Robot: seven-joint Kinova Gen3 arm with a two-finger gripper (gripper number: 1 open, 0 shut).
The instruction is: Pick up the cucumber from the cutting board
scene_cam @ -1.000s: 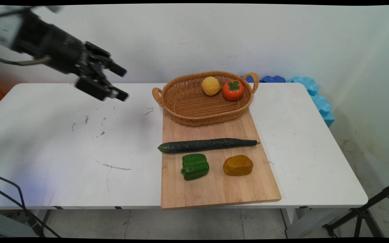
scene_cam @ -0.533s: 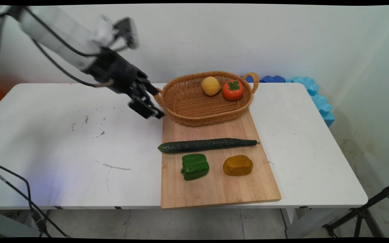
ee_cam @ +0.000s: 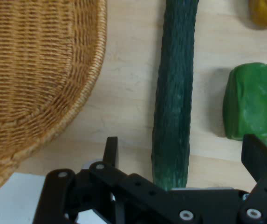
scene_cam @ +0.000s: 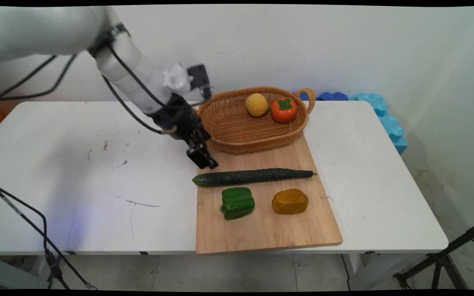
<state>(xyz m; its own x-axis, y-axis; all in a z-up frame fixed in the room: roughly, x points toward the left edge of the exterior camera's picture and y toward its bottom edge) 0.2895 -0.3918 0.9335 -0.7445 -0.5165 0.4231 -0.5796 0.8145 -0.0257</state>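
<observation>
**Over the cucumber's end**

My gripper [ee_cam: 180, 154] hangs just above the cucumber [scene_cam: 253, 176], at its blunt end on the cutting board [scene_cam: 261, 234], fingers [ee_cam: 111, 150] spread wide to either side. The wicker basket [scene_cam: 224, 123] sits close beside me; the green pepper [ee_cam: 256, 107] lies beyond the cucumber.

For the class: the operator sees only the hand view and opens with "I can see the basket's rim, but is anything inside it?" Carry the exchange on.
Observer: Yes. A yellow fruit and an orange-red fruit lie at the right end of the basket.
Operator: My linkage hides the cucumber's near end. Is it on the board?
Observer: Not quite. The left tip of the cucumber sticks out past the left edge of the board.
</observation>
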